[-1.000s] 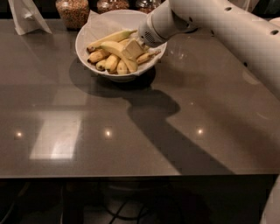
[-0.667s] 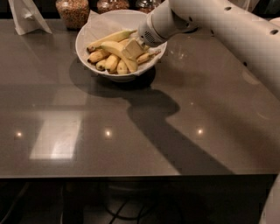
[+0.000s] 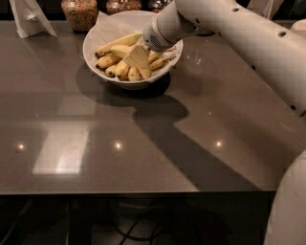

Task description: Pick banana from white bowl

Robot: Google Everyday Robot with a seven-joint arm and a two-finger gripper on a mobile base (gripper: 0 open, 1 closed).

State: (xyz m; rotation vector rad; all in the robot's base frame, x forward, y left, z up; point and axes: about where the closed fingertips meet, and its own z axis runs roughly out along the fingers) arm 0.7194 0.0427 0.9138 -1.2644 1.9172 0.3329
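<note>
The white bowl (image 3: 93, 56) stands at the back middle of the dark table, with white paper lining its far-left side. It holds several bananas. A long, arched bright yellow banana (image 3: 117, 42) lies along the far-left side of the pile, with shorter, stubby bananas (image 3: 109, 61) in front of it. My gripper (image 3: 136, 57) reaches in from the right and is down among the bananas at the bowl's middle, just right of the long banana. The wrist and arm hide the right part of the bowl.
Glass jars of grains (image 3: 80, 11) stand behind the bowl. A white folded paper item (image 3: 27, 17) stands at the back left. My arm (image 3: 248, 43) crosses the table's right side. The table's front edge (image 3: 134, 192) runs across the lower view.
The gripper has edged slightly left among the bananas. The bowl and bananas have not visibly moved.
</note>
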